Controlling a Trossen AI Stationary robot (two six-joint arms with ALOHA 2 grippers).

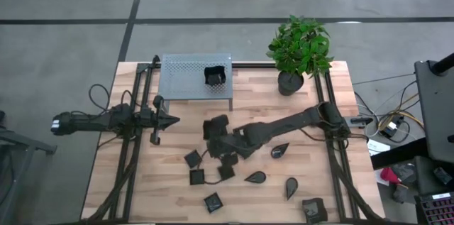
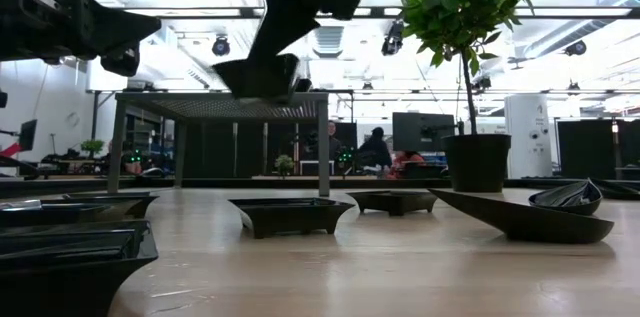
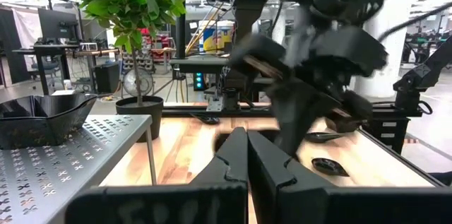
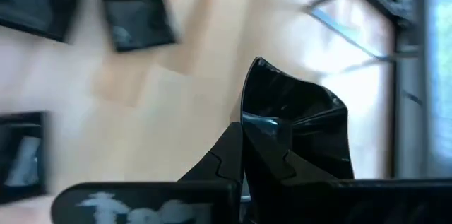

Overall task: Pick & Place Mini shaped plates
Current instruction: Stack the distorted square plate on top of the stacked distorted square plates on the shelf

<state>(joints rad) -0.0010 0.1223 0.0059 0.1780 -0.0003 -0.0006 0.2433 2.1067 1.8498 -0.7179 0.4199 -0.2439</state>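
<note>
Above the wooden table (image 1: 305, 182), my right claw (image 4: 244, 136) pinches one small black square plate (image 4: 296, 128); next, carry it to the perforated metal rack (image 1: 184, 76).

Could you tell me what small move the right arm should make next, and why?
Probably carry on toward the perforated shelf: the right claw is shut on a mini plate lifted clear of the table, and one plate already sits on that shelf.

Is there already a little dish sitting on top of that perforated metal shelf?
Yes, the high view shows one small dark square plate resting on the perforated metal shelf.
</note>
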